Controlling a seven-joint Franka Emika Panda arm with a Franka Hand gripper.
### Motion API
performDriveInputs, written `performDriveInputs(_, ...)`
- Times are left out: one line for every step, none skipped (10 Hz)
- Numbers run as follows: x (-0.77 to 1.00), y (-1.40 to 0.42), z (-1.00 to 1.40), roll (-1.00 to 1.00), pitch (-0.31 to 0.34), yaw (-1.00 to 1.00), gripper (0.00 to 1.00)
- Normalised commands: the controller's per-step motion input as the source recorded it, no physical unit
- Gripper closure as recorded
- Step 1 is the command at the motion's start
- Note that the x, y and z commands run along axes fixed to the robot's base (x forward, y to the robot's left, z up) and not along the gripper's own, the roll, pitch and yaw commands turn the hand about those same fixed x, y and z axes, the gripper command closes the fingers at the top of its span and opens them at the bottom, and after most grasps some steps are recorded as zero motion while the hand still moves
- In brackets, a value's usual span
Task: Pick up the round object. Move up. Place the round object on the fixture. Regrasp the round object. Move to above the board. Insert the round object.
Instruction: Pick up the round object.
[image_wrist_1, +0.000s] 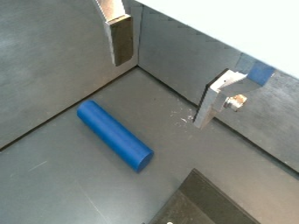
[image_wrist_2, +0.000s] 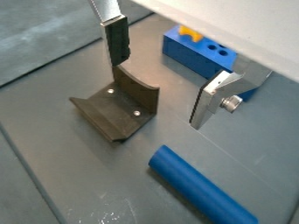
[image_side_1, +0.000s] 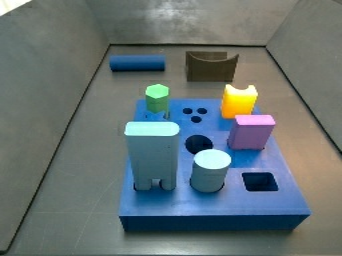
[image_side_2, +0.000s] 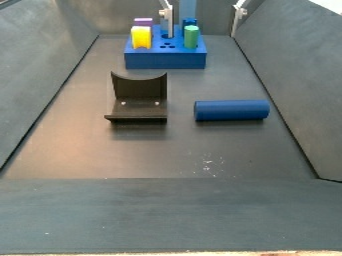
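The round object, a long dark-blue rod (image_side_1: 138, 64), lies flat on the grey floor next to the fixture (image_side_1: 210, 66), a dark brown block with a notched top. Both show in a side view, rod (image_side_2: 231, 110) and fixture (image_side_2: 138, 98). My gripper (image_wrist_2: 163, 74) is open and empty, high above the floor between them. In a wrist view the rod (image_wrist_1: 114, 134) lies below the fingers (image_wrist_1: 121, 39). In a wrist view the fixture (image_wrist_2: 117, 109) sits under one finger, with the rod (image_wrist_2: 198, 185) apart from it. Only the fingertips (image_side_2: 167, 12) show at the top of a side view.
The blue board (image_side_1: 214, 215) holds a green piece (image_side_1: 158, 98), a yellow notched block (image_side_1: 239, 100), a pink block (image_side_1: 253, 131), a tall pale-blue block (image_side_1: 151, 155) and a short pale cylinder (image_side_1: 210, 170). Grey walls enclose the floor. The board also shows in a side view (image_side_2: 167, 58).
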Motion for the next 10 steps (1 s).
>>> performDriveInputs(-0.22,0.0,-0.12,0.0,0.0,-0.91,0.0)
performDriveInputs(-0.22,0.0,-0.13,0.0,0.0,-0.92,0.0)
performDriveInputs(-0.22,0.0,-0.14,0.0,0.0,-0.92,0.0)
performDriveInputs(-0.24,0.0,-0.23,0.0,0.0,-0.9,0.0)
performDriveInputs(-0.25,0.0,-0.27,0.0,0.0,-0.89,0.0)
performDriveInputs(-0.27,0.02,-0.32,0.0,0.0,-0.9,0.0)
performDriveInputs(-0.27,0.03,-0.33,0.0,0.0,-0.9,0.0)
performDriveInputs(-0.24,0.01,-0.42,0.0,0.0,-0.93,0.0)
performDriveInputs(-0.04,0.0,-0.77,0.0,-0.004,-1.0,0.0)
performDriveInputs(-0.05,0.0,-0.89,0.0,-0.076,-1.0,0.0)
